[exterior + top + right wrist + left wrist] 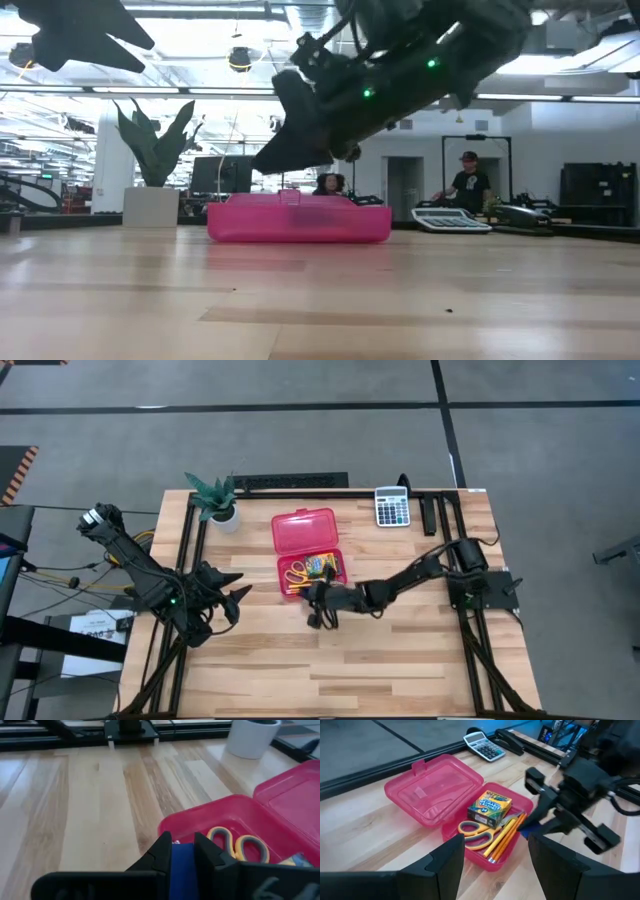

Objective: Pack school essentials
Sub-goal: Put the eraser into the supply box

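An open pink pencil box (283, 532) lies at the table's middle, its lid (435, 787) folded toward the far edge. Its tray (481, 860) holds a green-and-yellow crayon box (490, 806), yellow-handled scissors (475, 832) and orange pencils (507, 837). My right gripper (318, 600) hangs just off the tray's near edge, shut on a small blue eraser (182, 867). My left gripper (235, 585) is open and empty, left of the tray and above the table. My right gripper pinches the blue eraser's two flat sides (181, 856) between its two fingers. The fingers slant down from the table's right side. The eraser is lifted clear of the table, beside the tray's near corner; it also shows in the left wrist view (530, 823).
A grey calculator (392, 506) lies at the far right and a potted green plant (217, 500) at the far left. Black frame rails (440, 510) run along the far and side edges. Bare wood lies toward the near edge. A person (468, 182) stands beyond the table.
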### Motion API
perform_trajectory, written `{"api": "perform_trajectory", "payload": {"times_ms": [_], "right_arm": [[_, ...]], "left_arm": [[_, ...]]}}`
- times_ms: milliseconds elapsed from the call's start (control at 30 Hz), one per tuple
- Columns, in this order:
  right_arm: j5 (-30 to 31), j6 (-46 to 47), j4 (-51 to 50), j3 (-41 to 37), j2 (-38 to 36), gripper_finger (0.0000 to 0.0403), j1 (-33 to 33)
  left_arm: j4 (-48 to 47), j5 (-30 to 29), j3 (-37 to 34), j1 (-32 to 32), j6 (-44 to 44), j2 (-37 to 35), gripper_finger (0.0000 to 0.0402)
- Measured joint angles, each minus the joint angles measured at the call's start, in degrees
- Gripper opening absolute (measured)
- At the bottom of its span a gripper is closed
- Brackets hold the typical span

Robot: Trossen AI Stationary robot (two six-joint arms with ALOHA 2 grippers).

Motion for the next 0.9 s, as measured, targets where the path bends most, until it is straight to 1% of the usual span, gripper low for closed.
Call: {"api": "perform_trajectory", "payload": {"times_ms": [167,267,433,567,900], "right_arm": [[-5.18,-2.36,0.04,0.04,0.0,0.0057,-4.81],[-7.09,-3.98,0.1,0.08,0.0,0.0057,-7.04],[-11.19,-6.0,0.13,0.09,-0.02,0.0057,-9.12],[-12.81,-6.16,0.16,0.09,-0.04,0.0057,-10.03],[-13.18,-8.44,-0.56,0.11,-0.07,0.0062,-10.12]], "left_arm": [[-0.02,-0.1,0.0,0.0,0.0,0.0,0.0208],[-0.16,-0.31,0.0,0.0,0.02,0.0,0.0208],[-0.59,-0.45,0.0,0.0,0.51,0.0,0.0208],[-0.61,-0.55,0.0,0.0,0.66,0.0,0.0208],[-0.61,-0.61,0.0,-0.01,0.66,0.0,0.0208]]}}
